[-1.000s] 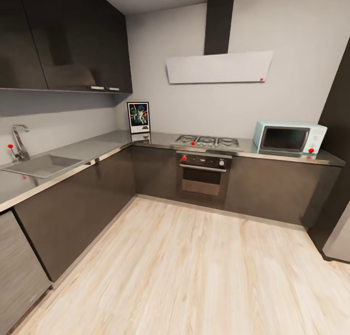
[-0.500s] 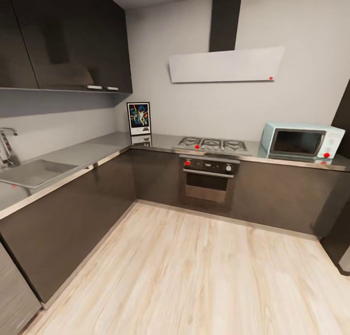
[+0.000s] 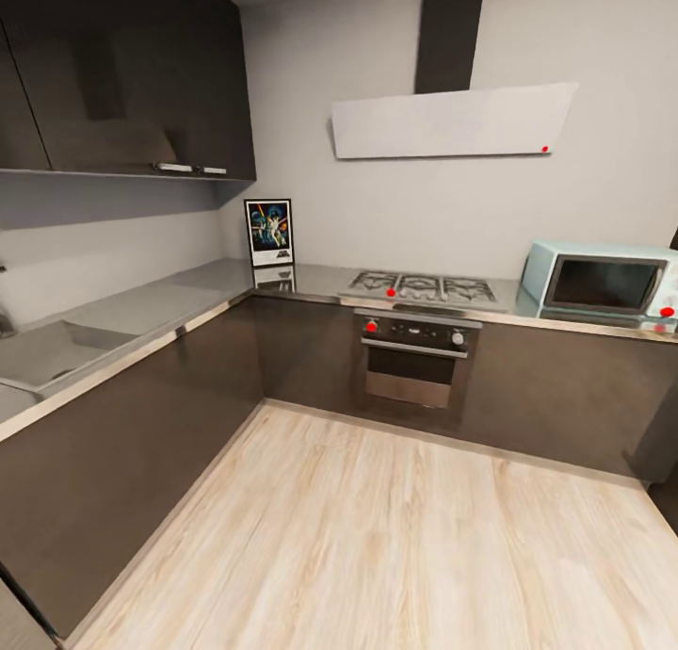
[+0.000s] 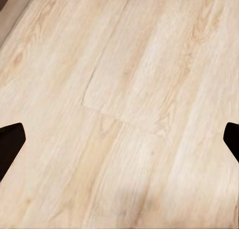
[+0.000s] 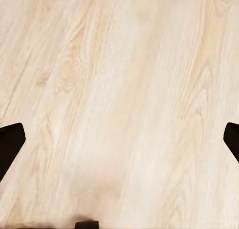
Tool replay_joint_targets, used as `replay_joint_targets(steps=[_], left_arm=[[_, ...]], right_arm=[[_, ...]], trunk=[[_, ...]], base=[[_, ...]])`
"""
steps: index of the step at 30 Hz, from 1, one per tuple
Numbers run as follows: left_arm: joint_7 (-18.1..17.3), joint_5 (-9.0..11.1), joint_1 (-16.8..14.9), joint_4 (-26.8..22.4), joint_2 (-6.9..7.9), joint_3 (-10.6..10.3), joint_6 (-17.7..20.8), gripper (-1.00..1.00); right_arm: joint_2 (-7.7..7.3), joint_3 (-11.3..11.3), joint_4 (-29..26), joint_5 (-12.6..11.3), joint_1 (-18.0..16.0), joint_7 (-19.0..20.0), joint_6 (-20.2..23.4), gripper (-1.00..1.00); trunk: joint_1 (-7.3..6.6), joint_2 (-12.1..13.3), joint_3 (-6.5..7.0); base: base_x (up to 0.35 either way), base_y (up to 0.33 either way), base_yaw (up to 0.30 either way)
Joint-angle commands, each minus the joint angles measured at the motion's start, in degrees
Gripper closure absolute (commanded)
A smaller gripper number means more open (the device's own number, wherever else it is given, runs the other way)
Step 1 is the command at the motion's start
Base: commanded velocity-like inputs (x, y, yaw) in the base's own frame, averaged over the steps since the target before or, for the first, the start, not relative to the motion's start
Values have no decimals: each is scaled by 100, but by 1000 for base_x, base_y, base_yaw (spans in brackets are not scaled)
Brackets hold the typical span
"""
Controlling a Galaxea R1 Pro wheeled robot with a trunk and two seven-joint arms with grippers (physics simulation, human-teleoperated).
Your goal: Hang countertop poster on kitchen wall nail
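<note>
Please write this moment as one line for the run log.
phase: approach | poster: upright on countertop, left of hob | left gripper: open, over floor | right gripper: open, over floor

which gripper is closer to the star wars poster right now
Left, though only slightly. The poster stands on the kitchen countertop across the room, left of centre from the head camera. The left gripper and right gripper both hang open over the wooden floor, far short of it.

Evenly and softly lit, with no hard shadows. Mirror-like sheen on the kitchen countertop [image 3: 320, 278], reflecting the poster [image 3: 269, 233]. Slightly blurred throughout, with wide-angle stretching toward the edges.
</note>
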Motion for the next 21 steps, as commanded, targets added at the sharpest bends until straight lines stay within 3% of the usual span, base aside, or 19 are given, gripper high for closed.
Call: replay_joint_targets(steps=[1, 21], left_arm=[[0, 4, 2, -5, 0, 4, -11, -100], [-4, 4, 1, -5, 0, 5, -12, -100]], right_arm=[[0, 3, 3, 13, -3, -18, -16, -100], [0, 9, 3, 20, -3, -14, -16, -100]], trunk=[[4, -2, -5], [4, -2, -5]], base=[[336, 76, 0], [331, 137, -27]])
